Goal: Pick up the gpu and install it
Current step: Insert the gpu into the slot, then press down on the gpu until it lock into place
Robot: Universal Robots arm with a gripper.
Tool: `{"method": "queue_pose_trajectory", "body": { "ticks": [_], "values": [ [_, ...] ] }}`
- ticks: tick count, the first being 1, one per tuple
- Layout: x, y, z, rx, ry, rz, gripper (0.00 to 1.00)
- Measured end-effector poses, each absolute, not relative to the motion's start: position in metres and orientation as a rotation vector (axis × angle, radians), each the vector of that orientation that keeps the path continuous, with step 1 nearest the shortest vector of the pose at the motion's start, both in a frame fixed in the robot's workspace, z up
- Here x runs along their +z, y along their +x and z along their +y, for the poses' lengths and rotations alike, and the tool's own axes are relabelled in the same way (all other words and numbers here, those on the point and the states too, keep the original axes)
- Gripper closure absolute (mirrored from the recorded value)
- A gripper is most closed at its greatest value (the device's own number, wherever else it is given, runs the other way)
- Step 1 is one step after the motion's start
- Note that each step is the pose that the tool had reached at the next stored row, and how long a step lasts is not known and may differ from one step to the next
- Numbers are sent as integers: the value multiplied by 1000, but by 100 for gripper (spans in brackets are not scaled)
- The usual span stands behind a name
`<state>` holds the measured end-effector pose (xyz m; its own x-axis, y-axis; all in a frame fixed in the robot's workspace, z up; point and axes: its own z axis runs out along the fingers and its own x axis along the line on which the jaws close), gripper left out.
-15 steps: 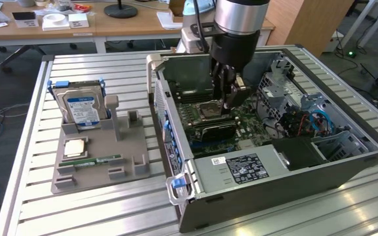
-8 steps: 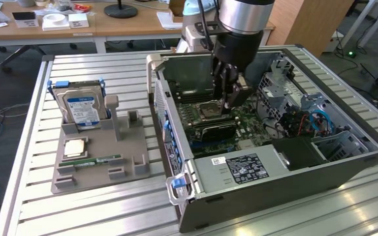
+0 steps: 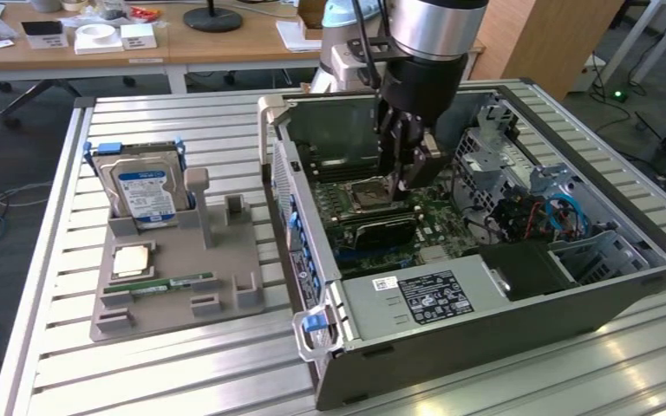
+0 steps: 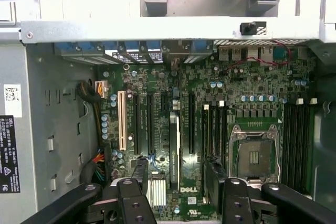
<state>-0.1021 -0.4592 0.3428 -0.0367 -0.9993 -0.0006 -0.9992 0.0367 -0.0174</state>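
The hand (image 3: 412, 182) reaches down over the open case (image 3: 610, 290), well above the board (image 3: 426, 227). Its fingers (image 4: 140, 174) are spread wide and pinch nothing.

The gpu (image 4: 174, 145) stands on edge in a slot of the board, straight below the hand and in the gap between the two fingers. In the wrist view it is a thin dark strip running along the slot, and neither finger appears to touch it. In the exterior view it is a dark upright slab (image 3: 385, 232) below the fingertips.

Beside the hand, just past one finger, is the bare CPU socket (image 4: 254, 156) with its metal frame. Past the other finger lie the empty expansion slots, one of them pale (image 4: 122, 120). The power supply (image 3: 426, 299) with its black label fills the near end of the case, below the hand in the exterior view.

Well apart from the hand, outside the case toward the exterior view's left, a grey tray (image 3: 223, 286) sits on the slatted worktop (image 3: 171, 373). A hard drive (image 3: 142, 191) with a blue label stands upright in it, and a green RAM stick (image 3: 166, 284) lies flat nearer the tray's front.
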Motion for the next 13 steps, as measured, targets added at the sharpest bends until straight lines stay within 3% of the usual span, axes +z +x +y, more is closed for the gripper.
{"method": "queue_pose_trajectory", "body": {
  "ticks": [13],
  "values": [
    [343,-97,-459,-19,-2172,2253,44]
  ]
}}
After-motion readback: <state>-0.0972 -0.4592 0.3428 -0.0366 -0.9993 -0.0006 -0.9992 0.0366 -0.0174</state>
